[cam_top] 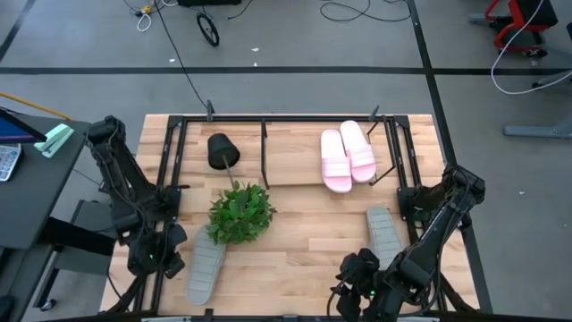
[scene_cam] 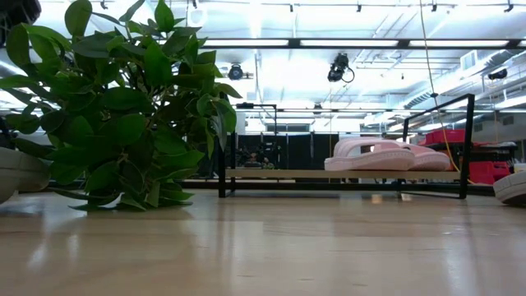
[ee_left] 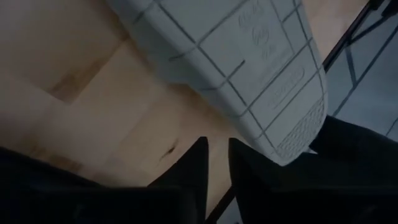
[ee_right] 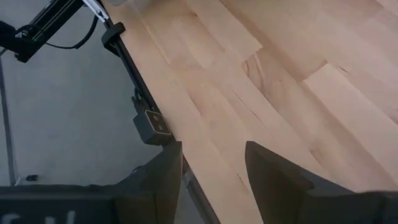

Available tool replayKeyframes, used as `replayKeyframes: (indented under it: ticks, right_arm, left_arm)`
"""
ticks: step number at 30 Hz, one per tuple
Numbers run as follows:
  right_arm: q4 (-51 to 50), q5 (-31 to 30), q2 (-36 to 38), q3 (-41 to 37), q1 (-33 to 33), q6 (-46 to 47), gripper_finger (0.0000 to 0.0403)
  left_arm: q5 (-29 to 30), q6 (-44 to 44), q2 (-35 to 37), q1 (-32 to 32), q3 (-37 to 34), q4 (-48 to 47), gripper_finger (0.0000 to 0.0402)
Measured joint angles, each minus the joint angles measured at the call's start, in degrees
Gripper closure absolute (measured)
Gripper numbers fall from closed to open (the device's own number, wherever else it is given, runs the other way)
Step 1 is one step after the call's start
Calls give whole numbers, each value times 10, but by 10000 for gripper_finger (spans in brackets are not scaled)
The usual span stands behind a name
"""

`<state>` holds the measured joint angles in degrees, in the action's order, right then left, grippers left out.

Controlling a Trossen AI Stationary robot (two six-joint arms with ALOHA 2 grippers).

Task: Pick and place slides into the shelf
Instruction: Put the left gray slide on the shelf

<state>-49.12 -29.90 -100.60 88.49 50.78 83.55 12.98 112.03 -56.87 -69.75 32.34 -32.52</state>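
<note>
Pink slides (cam_top: 349, 155) on shelf (cam_top: 268, 161). L end effector (ee_left: 214, 163) beside grey slide (cam_top: 206, 264), fingers narrowly apart. R end effector (ee_right: 213, 163) apart, empty, over desk (ee_right: 298, 93).

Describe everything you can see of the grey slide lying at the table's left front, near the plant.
The grey slide lies sole-up, flat on the wooden table, slanting from the front edge toward the plant, whose leaves overlap its far end. The left wrist view shows a pale sole moulded with a grid of grooves, a fine-ribbed patch at one end and embossed lettering too faint to read. It looks like soft foam. The left gripper sits just beside it; whether they touch is unclear.
</note>
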Motion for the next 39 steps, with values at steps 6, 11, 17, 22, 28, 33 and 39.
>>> replayKeyframes:
  ticks: [6,11,17,22,28,33,39]
  right_arm:
    - [1,0,0,0,0,0,222]
    - [1,0,0,0,0,0,222]
    - [1,0,0,0,0,2,222]
    - [1,0,0,0,0,2,222]
    - [1,0,0,0,0,2,222]
    - [1,0,0,0,0,3,222]
    - [1,0,0,0,0,3,222]
  left_arm:
    - [-8,-20,8,2,0,-18,277]
    - [-8,-90,7,2,0,-12,249]
    - [-10,-91,7,2,0,-11,242]
    - [4,-47,7,2,0,-13,243]
    - [48,-14,7,2,0,-6,202]
    - [68,0,6,2,0,-2,146]
    - [77,41,2,2,0,-10,106]
